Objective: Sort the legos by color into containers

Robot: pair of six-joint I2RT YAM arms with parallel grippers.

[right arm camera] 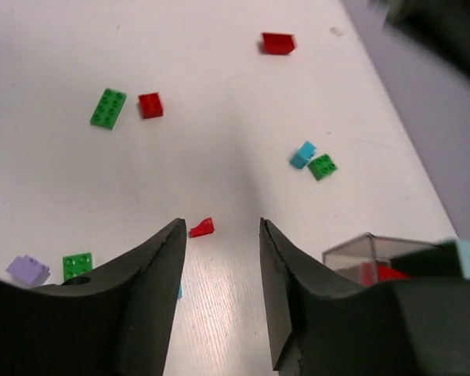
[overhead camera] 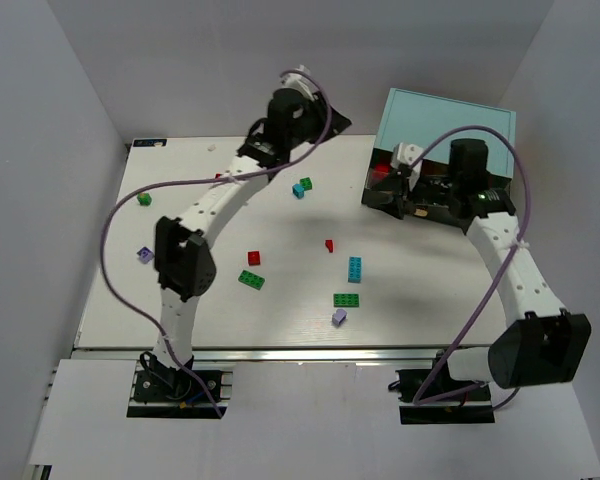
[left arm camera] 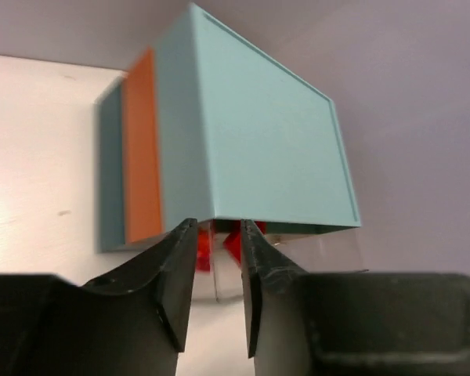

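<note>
Small legos lie scattered on the white table: red, green, cyan, lavender, a small red one and a cyan-green pair. The teal cabinet stands at the back right. A clear drawer is pulled out and holds red bricks. My left gripper is open and empty, raised at the back and facing the cabinet. My right gripper is open and empty above the table beside the drawer, near the small red brick.
More bricks lie at the left: green and lavender. The right wrist view shows red, red, green and lavender bricks. Grey walls enclose the table at the back and sides.
</note>
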